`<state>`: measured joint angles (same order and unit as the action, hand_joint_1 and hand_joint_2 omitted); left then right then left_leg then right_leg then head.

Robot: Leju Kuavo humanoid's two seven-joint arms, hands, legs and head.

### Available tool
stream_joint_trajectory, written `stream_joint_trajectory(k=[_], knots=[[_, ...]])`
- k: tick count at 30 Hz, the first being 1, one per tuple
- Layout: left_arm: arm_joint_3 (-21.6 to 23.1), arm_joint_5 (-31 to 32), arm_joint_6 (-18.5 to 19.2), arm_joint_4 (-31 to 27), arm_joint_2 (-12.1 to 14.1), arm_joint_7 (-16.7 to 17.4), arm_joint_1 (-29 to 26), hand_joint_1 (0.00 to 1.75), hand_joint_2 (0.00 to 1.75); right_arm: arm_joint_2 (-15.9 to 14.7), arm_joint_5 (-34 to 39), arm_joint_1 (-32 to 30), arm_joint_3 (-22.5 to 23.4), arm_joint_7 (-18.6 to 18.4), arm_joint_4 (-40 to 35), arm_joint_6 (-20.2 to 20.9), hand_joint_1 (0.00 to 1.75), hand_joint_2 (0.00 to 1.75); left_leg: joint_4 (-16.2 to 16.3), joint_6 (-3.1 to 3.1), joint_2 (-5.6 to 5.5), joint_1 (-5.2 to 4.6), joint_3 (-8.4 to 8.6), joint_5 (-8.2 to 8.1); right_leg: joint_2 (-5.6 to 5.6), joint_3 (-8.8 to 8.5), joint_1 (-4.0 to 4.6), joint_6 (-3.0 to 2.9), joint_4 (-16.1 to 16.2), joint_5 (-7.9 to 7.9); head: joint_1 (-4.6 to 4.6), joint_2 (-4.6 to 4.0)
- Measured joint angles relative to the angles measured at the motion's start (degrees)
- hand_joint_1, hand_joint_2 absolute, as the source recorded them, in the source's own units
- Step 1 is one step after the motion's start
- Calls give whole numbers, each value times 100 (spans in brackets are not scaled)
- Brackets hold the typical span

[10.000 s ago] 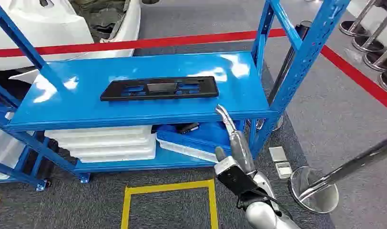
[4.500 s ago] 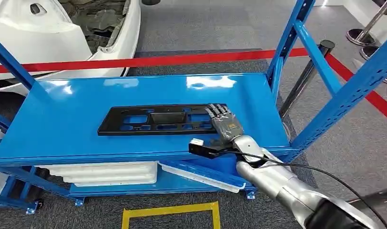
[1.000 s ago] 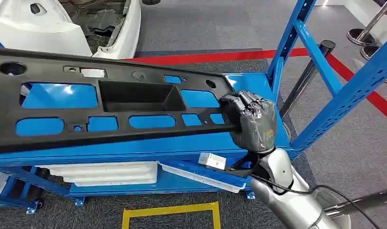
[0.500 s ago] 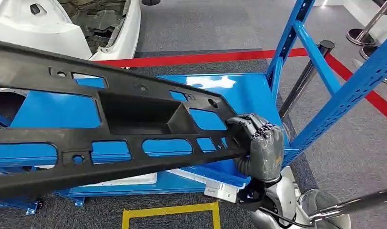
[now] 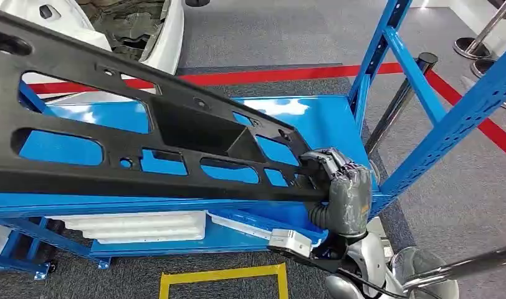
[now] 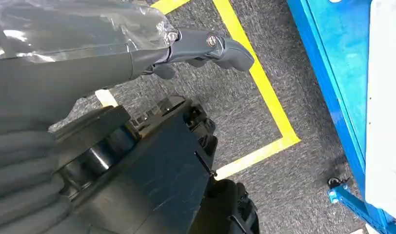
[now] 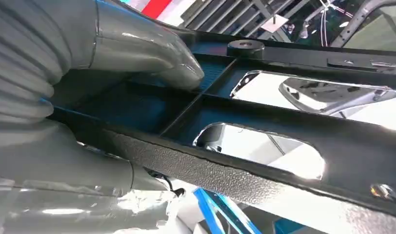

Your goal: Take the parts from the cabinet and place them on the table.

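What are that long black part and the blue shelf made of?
The black part looks like moulded plastic: matte, grainy texture in the right wrist view, with formed cut-outs. The blue shelf seems painted metal: glossy, with bright reflections and perforated uprights.

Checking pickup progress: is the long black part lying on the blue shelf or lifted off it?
Lifted off: the right hand grips one end of the black part, which slants above the blue shelf.

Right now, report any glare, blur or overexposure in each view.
Head view: sharp, with white glare patches on the blue shelf. Right wrist view: openings in the black part blow out bright; right hand close and soft. Left wrist view: sheen on the clear wrap over the left hand.
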<state>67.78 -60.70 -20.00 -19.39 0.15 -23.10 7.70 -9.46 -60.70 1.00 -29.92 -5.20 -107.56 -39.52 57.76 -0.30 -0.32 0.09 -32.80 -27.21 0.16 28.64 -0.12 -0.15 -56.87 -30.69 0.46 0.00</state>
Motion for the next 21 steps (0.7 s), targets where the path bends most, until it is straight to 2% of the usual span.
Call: stream_joint_trajectory(k=[13,21], knots=[[0,15,33,0,-4,0,0,0,175,7,20,0,0,-59,48,0,175,175,-1,0,0,0,0,0,0,0,0,0,0,0,-2,0],[-7,-70,-78,0,-4,13,-1,0,175,7,103,3,-2,-140,96,4,175,175,-1,0,0,0,0,0,0,0,0,0,0,0,-2,0]])
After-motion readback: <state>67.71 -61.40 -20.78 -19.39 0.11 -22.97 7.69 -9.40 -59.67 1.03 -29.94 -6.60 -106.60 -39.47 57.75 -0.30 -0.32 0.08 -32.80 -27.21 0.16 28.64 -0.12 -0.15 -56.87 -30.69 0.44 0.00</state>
